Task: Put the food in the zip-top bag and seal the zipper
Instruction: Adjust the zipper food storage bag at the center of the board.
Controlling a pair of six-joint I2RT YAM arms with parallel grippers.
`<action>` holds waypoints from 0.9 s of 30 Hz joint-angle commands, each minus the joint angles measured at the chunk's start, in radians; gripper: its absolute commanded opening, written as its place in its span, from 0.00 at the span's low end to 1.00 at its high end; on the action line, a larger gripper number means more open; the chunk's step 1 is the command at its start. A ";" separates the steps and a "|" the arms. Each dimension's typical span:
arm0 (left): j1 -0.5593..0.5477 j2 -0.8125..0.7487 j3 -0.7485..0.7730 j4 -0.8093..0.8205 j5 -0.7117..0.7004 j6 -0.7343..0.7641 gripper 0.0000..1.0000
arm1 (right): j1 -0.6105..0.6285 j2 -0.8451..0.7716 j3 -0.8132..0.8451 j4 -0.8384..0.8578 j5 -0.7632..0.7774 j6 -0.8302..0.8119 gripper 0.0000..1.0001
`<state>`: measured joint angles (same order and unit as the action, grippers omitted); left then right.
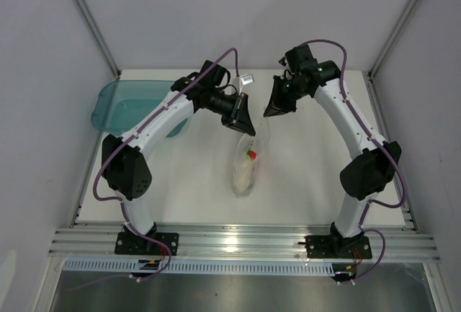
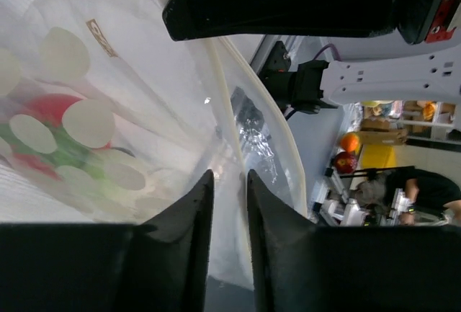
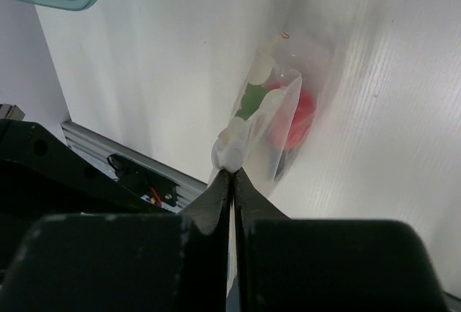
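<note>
Pinching the crinkly clear zip-top bag (image 1: 245, 170) is the right pincer (image 3: 232, 175).

The zip-top bag (image 3: 284, 85) is seen to be clear and is printed with a pattern of pale cream round dots; a small tan mark is carried on its film in the left wrist view. Through the film, the red of the tomato-like ball (image 3: 297, 114) is shown, and the radish (image 1: 243, 175) is rendered off-white with green leaves. The tray (image 1: 119, 103) is coloured a translucent teal. The table (image 1: 310, 175) is plain white. The arms (image 1: 155, 121) are finished in white with black joints, and purple cables (image 1: 98, 179) are run along them. The left gripper (image 2: 229, 179) and the right gripper (image 3: 232, 175) are coloured black.
</note>
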<state>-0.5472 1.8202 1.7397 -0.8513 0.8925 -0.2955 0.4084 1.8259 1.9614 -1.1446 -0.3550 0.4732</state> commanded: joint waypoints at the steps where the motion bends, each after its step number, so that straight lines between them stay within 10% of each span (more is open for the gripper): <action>1: -0.016 -0.031 0.028 0.043 -0.036 -0.010 0.30 | 0.004 -0.019 0.022 0.009 0.033 0.082 0.00; 5: -0.039 -0.107 0.006 0.124 -0.127 -0.048 0.77 | 0.001 -0.071 0.005 0.032 0.068 0.168 0.00; 9: -0.057 -0.127 0.029 0.124 -0.217 -0.060 0.99 | -0.006 -0.129 -0.038 0.078 0.111 0.281 0.00; 27: -0.272 -0.073 0.184 -0.035 -0.888 -0.036 1.00 | 0.003 -0.232 -0.219 0.151 0.191 0.679 0.00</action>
<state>-0.7967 1.7519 1.9171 -0.8940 0.1268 -0.3317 0.4084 1.6535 1.7363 -1.0103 -0.1974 1.0508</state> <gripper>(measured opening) 0.994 0.009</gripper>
